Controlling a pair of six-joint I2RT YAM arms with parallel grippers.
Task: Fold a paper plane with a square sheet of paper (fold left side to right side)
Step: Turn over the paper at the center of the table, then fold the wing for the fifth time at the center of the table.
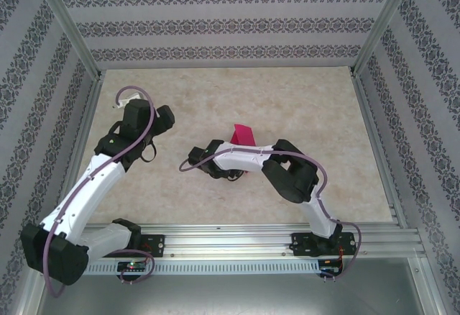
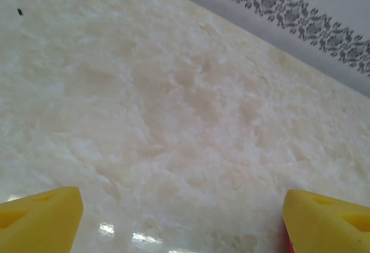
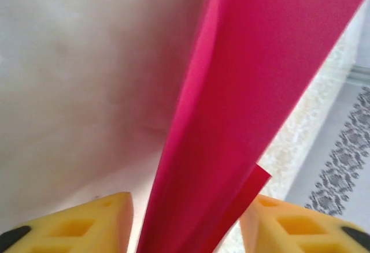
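Looks like we're mid-fold here. The pink sheet of paper stands up off the table near its middle, just behind the right arm in the top view, and isn't lying flat. It's doubled over, with a second layer's corner poking out lower down. It runs between the yellow foam fingers of the right gripper. Those fingers are apart with a gap showing on one side, so I'd call it loose, not pinched.

The left gripper is spread wide with nothing in it, over bare table well off to the left.

Next move, I guess: lay the layers down edge to edge and press a crease. The paper's thin, smooth and floppy, and the tabletop is glossy, marble-looking stuff, so it could slide.
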